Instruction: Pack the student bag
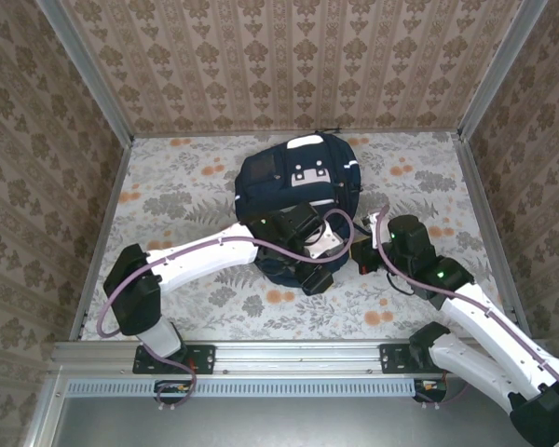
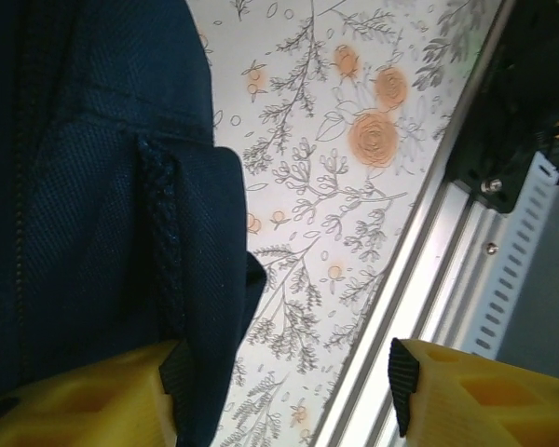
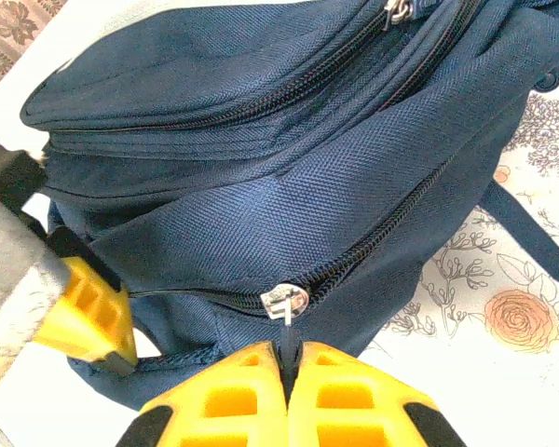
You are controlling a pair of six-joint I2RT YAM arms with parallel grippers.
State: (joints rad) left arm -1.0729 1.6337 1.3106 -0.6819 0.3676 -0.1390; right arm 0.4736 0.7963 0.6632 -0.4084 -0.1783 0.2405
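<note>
the left gripper (image 2: pixel 284 391) stands with its jaws apart and clamps nothing, a fold of the student bag (image 1: pixel 293 186) lying just against one finger; it would do well to pin that near edge down. the bag lies mid-table, toward the far edge. the right gripper (image 3: pixel 287 372) is pinched tight on the zipper pull (image 3: pixel 286 317); best drawn along the teeth, not upward. a floral table cover (image 1: pixel 186 186) lies under it all, with papered walls (image 1: pixel 289 56) on three sides.

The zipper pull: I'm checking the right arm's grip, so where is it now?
In the right wrist view, the zipper pull sits low at centre on the student bag's side zipper, its tab pinched in the shut right gripper.
</note>
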